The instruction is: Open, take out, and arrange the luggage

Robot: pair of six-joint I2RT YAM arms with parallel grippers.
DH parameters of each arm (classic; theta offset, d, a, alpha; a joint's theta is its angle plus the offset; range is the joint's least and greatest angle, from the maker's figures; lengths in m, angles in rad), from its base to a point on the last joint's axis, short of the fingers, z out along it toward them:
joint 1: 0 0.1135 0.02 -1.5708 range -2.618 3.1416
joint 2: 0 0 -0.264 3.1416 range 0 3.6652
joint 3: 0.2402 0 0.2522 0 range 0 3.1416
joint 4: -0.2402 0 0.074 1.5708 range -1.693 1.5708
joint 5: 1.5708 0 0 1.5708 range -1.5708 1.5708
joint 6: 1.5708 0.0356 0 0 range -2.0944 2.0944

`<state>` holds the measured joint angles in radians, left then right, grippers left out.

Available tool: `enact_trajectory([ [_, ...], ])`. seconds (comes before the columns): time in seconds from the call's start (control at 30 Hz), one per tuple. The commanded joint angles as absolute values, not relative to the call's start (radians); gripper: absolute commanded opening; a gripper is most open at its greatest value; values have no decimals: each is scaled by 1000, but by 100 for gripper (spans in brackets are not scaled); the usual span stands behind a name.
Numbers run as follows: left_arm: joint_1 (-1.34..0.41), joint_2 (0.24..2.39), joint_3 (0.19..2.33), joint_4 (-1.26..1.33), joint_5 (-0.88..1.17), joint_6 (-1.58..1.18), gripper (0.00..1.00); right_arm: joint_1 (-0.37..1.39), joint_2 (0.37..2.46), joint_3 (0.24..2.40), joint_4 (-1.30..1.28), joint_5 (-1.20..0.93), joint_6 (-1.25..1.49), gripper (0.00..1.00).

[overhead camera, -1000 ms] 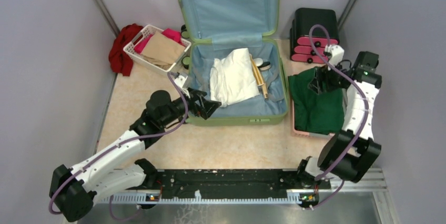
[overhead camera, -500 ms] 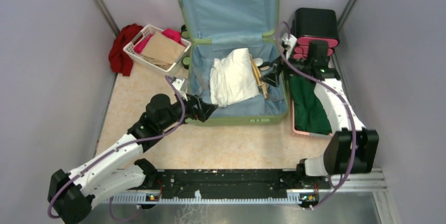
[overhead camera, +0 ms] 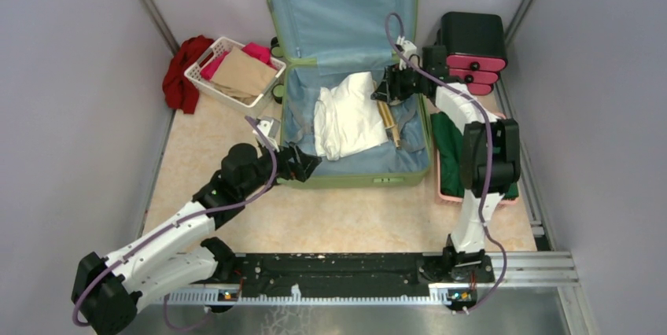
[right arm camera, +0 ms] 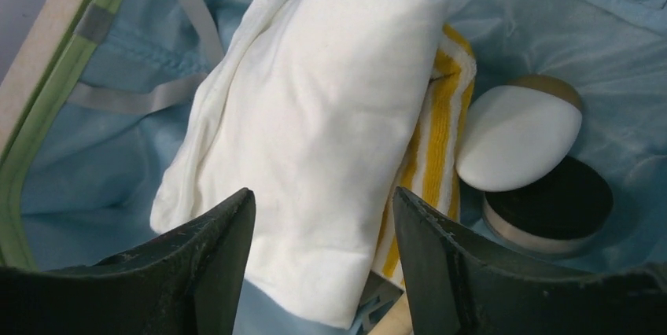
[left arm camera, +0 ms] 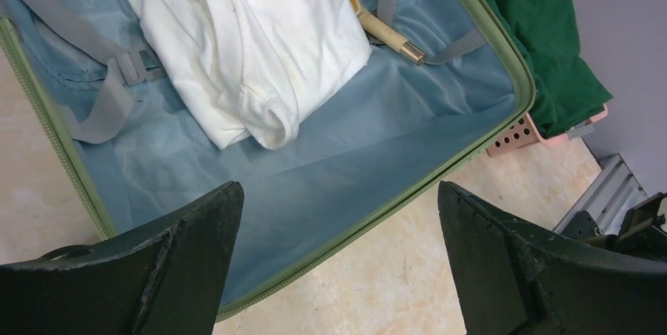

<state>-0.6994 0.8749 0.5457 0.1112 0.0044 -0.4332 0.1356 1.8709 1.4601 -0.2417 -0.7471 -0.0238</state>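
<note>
The luggage [overhead camera: 354,180] lies open, its lid upright at the back and its blue lining showing [left arm camera: 354,225]. Inside lies a folded white cloth [overhead camera: 346,115] [left arm camera: 252,36] [right arm camera: 315,138] over a yellow-striped cloth [right arm camera: 440,138], beside a wooden piece [overhead camera: 389,123] and two round cases, one white [right arm camera: 519,134] and one black [right arm camera: 558,205]. My left gripper [overhead camera: 311,163] [left arm camera: 338,189] hangs open over the front left rim, holding nothing. My right gripper [overhead camera: 383,91] [right arm camera: 322,193] stands open just above the white cloth at the back right of the base, with nothing between its fingers.
A white basket [overhead camera: 200,68] with tan and pink cloth stands at the back left, a red cloth [overhead camera: 182,71] beside it. A black-and-pink drawer box [overhead camera: 470,48] sits at the back right. A pink basket [overhead camera: 448,196] with green cloth [overhead camera: 450,150] stands against the luggage's right side.
My right arm has swung from the green cloth in the pink basket leftward into the luggage's back right. My left gripper has drawn back slightly toward the front rim.
</note>
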Motion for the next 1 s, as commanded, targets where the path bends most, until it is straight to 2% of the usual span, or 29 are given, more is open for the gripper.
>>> enact_trajectory([
  [0.0, -693, 869, 541, 114, -41, -428, 99, 161, 1960, 1594, -171, -702, 54, 63],
  [0.4, -671, 950, 624, 135, -14, -428, 99, 171, 2149, 1745, -77, -753, 129, 63],
  [0.43, -668, 966, 632, 136, -7, -427, 99, 172, 2154, 1743, -58, -763, 139, 60],
  [0.5, -663, 993, 656, 137, 19, -424, 99, 175, 2156, 1739, -31, -815, 153, 44],
  [0.57, -659, 1013, 670, 137, 37, -426, 99, 176, 2139, 1714, 15, -842, 172, 36],
  [0.7, -646, 1040, 668, 171, 63, -439, 99, 176, 2081, 1628, 111, -871, 188, 37],
  [0.97, -597, 1107, 669, 251, 167, -504, 99, 176, 2106, 1646, 97, -906, 210, 44],
])
